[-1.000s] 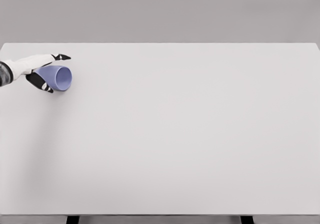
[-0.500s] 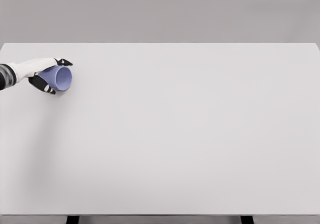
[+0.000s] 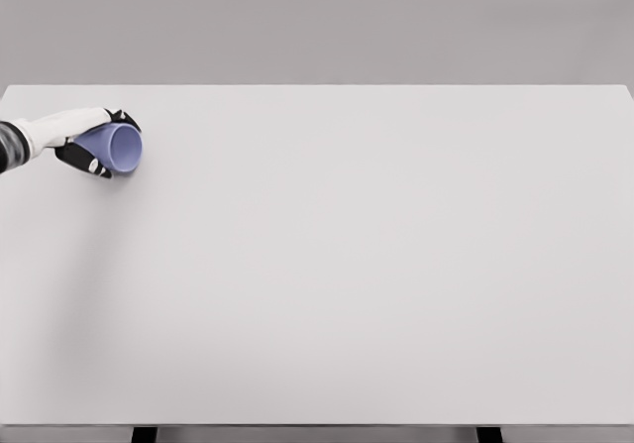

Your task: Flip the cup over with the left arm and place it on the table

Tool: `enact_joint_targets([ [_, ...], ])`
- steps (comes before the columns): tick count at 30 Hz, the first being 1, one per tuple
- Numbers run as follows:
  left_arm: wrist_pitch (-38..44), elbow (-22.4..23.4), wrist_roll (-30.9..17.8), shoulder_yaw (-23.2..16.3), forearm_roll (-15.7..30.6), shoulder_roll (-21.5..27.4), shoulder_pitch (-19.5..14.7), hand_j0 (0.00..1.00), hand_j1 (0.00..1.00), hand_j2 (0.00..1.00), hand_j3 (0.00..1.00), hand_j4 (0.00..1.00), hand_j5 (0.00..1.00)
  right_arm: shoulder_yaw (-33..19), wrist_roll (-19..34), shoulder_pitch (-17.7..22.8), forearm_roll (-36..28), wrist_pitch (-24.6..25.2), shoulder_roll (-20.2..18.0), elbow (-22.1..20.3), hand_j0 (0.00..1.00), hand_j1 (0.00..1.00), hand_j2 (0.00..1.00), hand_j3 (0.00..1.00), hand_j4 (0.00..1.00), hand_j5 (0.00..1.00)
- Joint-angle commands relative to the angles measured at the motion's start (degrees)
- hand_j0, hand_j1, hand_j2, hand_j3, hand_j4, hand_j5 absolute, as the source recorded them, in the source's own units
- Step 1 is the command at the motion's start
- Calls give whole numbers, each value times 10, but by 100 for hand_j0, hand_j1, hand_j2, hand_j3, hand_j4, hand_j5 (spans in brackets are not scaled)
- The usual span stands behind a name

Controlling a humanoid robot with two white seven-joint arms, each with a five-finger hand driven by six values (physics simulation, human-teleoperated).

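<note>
The left hand [image 3: 87,138] grips the blue cup [image 3: 116,149] near the table's [image 3: 376,265] far left corner. The cup lies sideways, its mouth facing right, away from the wrist.

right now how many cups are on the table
1. A blue plastic cup lies on its side near the far left edge of the white table, mouth facing right, gripped by the left hand. Nothing could hide another.
</note>
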Motion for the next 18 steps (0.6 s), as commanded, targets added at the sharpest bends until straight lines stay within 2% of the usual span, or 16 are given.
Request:
enact_joint_targets([
  [1, 1, -3, 0, 4, 20, 0, 0, 52, 52, 52, 52, 52, 52, 0, 0, -1, 0, 0, 0, 0, 100, 100, 100, 100, 100, 100],
  [4, 1, -4, 0, 3, 54, 1, -11, 52, 52, 52, 52, 52, 52, 0, 0, 0, 0, 0, 0, 0, 100, 100, 100, 100, 100, 100],
  [10, 1, -5, 0, 4, 147, 1, -13, 52, 52, 52, 52, 52, 52, 0, 0, 0, 0, 0, 0, 0, 100, 100, 100, 100, 100, 100],
  [12, 0, -4, 0, 16, 183, -6, -11, 52, 52, 52, 52, 52, 52, 0, 0, 0, 0, 0, 0, 0, 100, 100, 100, 100, 100, 100],
  [16, -2, -3, 0, 55, 195, -33, -6, 52, 52, 52, 52, 52, 52, 0, 0, 0, 0, 0, 0, 0, 100, 100, 100, 100, 100, 100],
  [18, -2, -1, 0, 58, 227, -38, 2, 52, 52, 52, 52, 52, 52, 0, 0, 0, 0, 0, 0, 0, 100, 100, 100, 100, 100, 100],
])
